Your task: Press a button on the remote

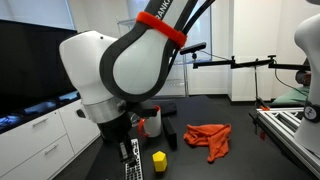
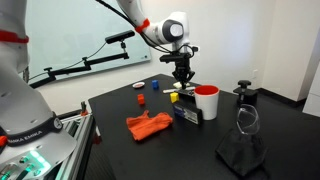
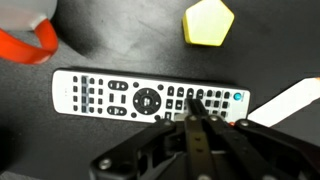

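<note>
The remote (image 3: pixel 150 99) lies flat on the black table, long and slim, with rows of small buttons. It looks pale in the wrist view and in an exterior view (image 1: pixel 131 160). My gripper (image 3: pixel 195 105) is shut, its fingers pressed together. The tip is over the button rows near the remote's right end. In both exterior views the gripper (image 1: pixel 128 136) (image 2: pixel 181 80) points straight down over the remote. In the exterior view with the white wall the remote is mostly hidden.
A small yellow block (image 3: pixel 208 22) (image 1: pixel 159 160) lies just beyond the remote. A white mug (image 2: pixel 207 103) (image 3: pixel 25 40) stands close by. An orange cloth (image 1: pixel 208 140) (image 2: pixel 148 125) lies farther off. Small red and blue pieces (image 2: pixel 140 98) and black objects (image 2: pixel 243 95) are on the table.
</note>
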You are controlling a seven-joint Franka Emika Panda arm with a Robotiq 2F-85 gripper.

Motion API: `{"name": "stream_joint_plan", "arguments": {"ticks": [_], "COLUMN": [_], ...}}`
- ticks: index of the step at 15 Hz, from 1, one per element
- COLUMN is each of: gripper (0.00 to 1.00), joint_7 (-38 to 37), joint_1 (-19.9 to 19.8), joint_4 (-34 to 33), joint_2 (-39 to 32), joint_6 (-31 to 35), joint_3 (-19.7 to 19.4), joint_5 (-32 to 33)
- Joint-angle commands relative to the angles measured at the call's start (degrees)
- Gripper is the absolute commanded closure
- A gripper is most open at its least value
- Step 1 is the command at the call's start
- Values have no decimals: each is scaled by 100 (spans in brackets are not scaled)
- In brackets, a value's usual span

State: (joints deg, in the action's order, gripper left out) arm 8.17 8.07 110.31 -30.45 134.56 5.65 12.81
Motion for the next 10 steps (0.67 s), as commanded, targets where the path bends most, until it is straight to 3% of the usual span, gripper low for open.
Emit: {"name": "stream_joint_plan", "arguments": {"ticks": [1,10], "gripper": [100,100], "joint_7": [192,301], "joint_1": [-47,-132], "joint_4": [-168,-394], "joint_2": [-42,-284], "joint_6": [-111,-83], "joint_3": [27,11], "joint_5": [-65,-77]}}
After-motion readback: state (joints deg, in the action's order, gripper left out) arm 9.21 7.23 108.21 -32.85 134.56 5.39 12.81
